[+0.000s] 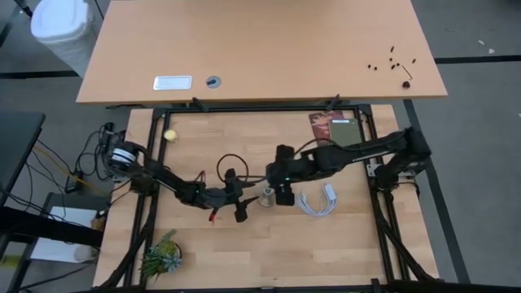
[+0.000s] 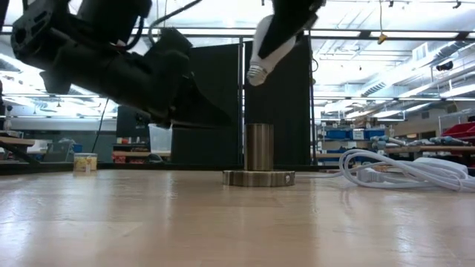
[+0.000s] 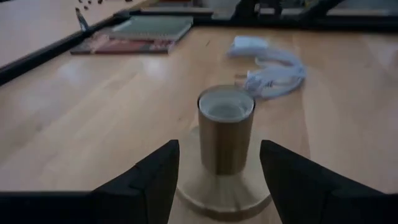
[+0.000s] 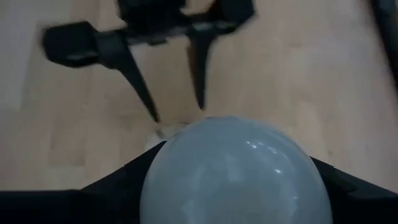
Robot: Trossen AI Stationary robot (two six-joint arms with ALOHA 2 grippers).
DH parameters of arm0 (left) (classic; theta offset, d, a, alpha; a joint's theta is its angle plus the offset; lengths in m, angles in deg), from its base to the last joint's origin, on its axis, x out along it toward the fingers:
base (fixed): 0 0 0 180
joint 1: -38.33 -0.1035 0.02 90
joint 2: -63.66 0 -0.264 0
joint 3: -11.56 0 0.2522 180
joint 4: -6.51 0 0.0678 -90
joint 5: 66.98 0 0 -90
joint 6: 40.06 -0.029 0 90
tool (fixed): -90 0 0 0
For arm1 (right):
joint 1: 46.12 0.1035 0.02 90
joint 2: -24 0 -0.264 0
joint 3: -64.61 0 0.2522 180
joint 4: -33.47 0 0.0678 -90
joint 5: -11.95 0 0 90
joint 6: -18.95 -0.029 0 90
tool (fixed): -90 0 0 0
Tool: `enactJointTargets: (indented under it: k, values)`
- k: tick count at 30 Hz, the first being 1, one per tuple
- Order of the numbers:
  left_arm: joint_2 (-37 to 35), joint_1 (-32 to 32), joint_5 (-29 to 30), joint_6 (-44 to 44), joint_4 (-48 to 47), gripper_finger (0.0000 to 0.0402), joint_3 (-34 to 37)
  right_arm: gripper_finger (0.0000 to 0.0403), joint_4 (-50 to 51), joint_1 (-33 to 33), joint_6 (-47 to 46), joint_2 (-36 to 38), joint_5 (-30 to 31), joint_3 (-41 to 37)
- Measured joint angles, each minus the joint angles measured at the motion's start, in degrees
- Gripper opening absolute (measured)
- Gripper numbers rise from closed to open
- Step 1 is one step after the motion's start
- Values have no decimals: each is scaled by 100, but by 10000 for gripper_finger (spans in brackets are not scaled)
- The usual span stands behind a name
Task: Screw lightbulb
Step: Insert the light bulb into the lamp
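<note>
The bulb [image 2: 261, 53] is hanging in the air above the socket [image 2: 259, 147], tilted, with its grey screw base pointing down and a little to one side of the socket's open mouth; it is not yet touching it. The right gripper [image 4: 233, 180] is grasping it by the round glass, its jaws closed on either side of the dome, as the right wrist view shows. That is the sensible place to hold it, since the threaded base must stay free to enter the socket. The bulb is probably light and smooth, and glass or thin plastic, so it could slip or crack under a hard squeeze; a moderate grip at the widest part of the dome suits it. It needs straightening before the threads can catch.

The socket is standing upright on a round metal base [image 2: 259, 178] on the table [image 1: 244, 252]. The left gripper [image 3: 217, 180] is moving in toward it, jaws released and still short of the base, without touching the cylinder, as far as the left wrist view shows. It seems meant to steady the socket during turning. A white cord [image 2: 401, 169] is lying coiled nearby.
</note>
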Motion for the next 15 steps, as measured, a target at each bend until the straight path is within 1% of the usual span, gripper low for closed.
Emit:
enactJointTargets:
  k: [5, 9, 15]
  values:
    - [400, -9, -39, 2, 39, 229, -262, 275, 393, -24, 335, -476, -242, 598]
    - [722, -13, 66, -37, 41, 232, -518, 275, 555, -126, 577, -676, -588, 619]
    - [1038, -72, 311, -436, 30, 238, -833, 275, 632, -266, 884, -763, -768, 619]
